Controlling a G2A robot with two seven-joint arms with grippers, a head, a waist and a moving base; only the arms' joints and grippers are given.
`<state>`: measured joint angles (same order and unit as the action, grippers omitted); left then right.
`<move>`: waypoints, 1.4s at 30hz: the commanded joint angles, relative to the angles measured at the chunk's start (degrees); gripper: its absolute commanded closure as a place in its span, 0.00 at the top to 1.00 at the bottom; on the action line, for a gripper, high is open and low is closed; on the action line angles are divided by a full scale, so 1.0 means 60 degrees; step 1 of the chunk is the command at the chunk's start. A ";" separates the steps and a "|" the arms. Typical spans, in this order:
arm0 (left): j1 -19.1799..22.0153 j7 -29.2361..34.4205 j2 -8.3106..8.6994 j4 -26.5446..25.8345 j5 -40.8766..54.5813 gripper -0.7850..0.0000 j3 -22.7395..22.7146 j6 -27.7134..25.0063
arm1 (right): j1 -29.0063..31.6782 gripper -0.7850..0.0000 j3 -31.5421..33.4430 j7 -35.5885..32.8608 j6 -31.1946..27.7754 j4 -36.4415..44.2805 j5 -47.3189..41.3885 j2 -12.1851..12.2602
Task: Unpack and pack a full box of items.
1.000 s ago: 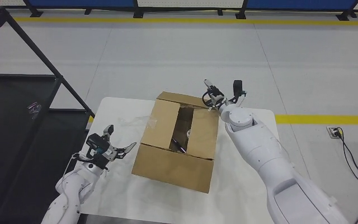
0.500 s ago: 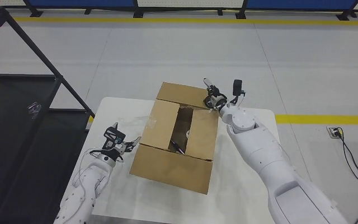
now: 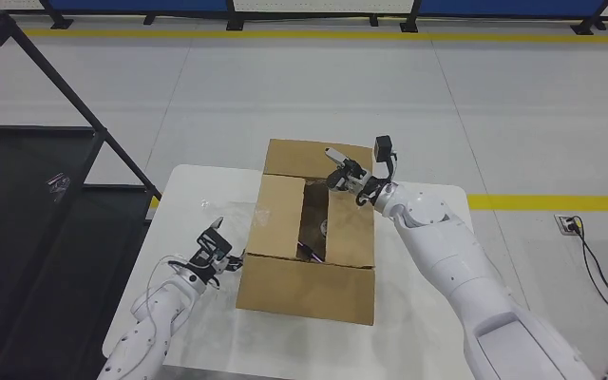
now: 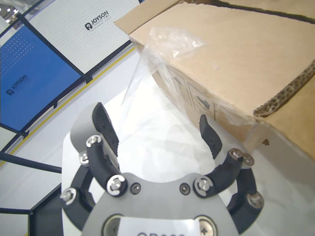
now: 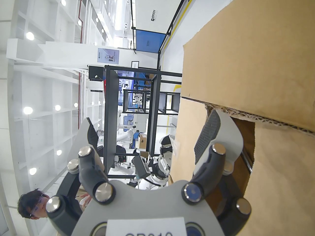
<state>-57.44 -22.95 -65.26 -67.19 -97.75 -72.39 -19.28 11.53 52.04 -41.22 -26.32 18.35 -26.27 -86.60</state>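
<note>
Cardboard box (image 3: 304, 285) sits mid-table (image 3: 190, 190). Over the last second it has swung from a skewed lie to nearly square with the near edge, seemingly nudged as both arms closed in. The left gripper (image 3: 224, 249), which was out over the bare table, now hovers just beside the box's near left corner, its fingers (image 4: 105, 126) spread and holding nothing. The right gripper (image 3: 334, 167) has slid from the far right corner to above the far flap (image 3: 294, 157), likewise spread and empty, with one finger (image 5: 209, 133) at the lip of the slot. Unpacking looks barely begun: the two side flaps (image 3: 275, 214) lie over most of the top, leaving a narrow gap (image 3: 313, 214) through which a dark item (image 3: 304, 249) shows. Those flaps are the main obstacle to reaching in. Loose clear plastic film (image 4: 169, 50) trails off the corner right in front of the left gripper and could snag. A black frame (image 3: 57, 142) stands off to the table's left.
</note>
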 commanded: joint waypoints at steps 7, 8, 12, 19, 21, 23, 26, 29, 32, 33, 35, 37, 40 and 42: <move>-0.0293 -0.0159 0.0040 -0.0121 -0.0024 1.00 -0.0137 0.0252 | 0.0360 1.00 -0.0087 0.0040 0.0500 0.0739 0.0461 0.0044; -0.0288 -0.0101 0.0028 -0.0090 0.0156 1.00 -0.0189 0.0335 | 0.0410 1.00 -0.0123 0.0020 0.0665 0.0896 0.0605 0.0052; -0.0244 0.0170 -0.0027 0.0048 0.1088 1.00 -0.0452 0.0653 | 0.0576 1.00 -0.0311 -0.0104 0.1309 0.1432 0.1197 0.0057; -0.0287 0.0184 -0.0010 0.0064 0.1799 1.00 -0.0814 0.0502 | 0.0722 1.00 -0.0647 -0.0444 0.2157 0.1948 0.1766 -0.0080; -0.0333 0.0127 -0.0001 0.0018 0.1854 1.00 -0.0874 0.0479 | 0.0743 1.00 -0.0717 -0.0616 0.2260 0.2005 0.1703 -0.0163; -0.0376 0.0082 0.0012 -0.0032 0.1868 1.00 -0.0924 0.0425 | 0.0696 1.00 -0.0813 -0.0642 0.2377 0.1942 0.1767 -0.0249; -0.0455 -0.0006 0.0032 -0.0114 0.1868 1.00 -0.0996 0.0355 | 0.0590 1.00 -0.0894 -0.0701 0.2443 0.1721 0.1760 -0.0373; -0.0516 -0.0055 0.0052 -0.0164 0.1874 1.00 -0.1062 0.0261 | 0.0462 1.00 -0.0934 -0.0672 0.2482 0.1396 0.1763 -0.0481; -0.0550 -0.0075 0.0062 -0.0173 0.1944 1.00 -0.1113 0.0172 | 0.0336 1.00 -0.0930 -0.0722 0.2426 0.1084 0.1746 -0.0562; -0.0554 -0.0080 0.0063 -0.0177 0.1966 1.00 -0.1122 0.0144 | 0.0311 1.00 -0.0929 -0.0796 0.2414 0.1009 0.1720 -0.0590; -0.0556 -0.0072 0.0067 -0.0181 0.1978 1.00 -0.1129 0.0096 | 0.0275 1.00 -0.0900 -0.0889 0.2333 0.0881 0.1633 -0.0640; -0.0557 -0.0088 0.0069 -0.0206 0.1975 1.00 -0.1127 0.0057 | 0.0264 1.00 -0.0856 -0.1058 0.2163 0.0807 0.1497 -0.0689; -0.0614 -0.0211 0.0087 -0.0343 0.1876 1.00 -0.1143 -0.0004 | 0.0250 1.00 -0.0725 -0.1317 0.1907 0.0721 0.1154 -0.0757; -0.0707 -0.0333 0.0107 -0.0482 0.1824 1.00 -0.1194 -0.0054 | 0.0236 1.00 -0.0608 -0.1491 0.1748 0.0661 0.0878 -0.0793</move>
<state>-61.39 -24.61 -64.67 -69.69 -86.68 -79.40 -19.46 13.02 48.10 -49.81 -15.49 22.50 -20.29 -91.30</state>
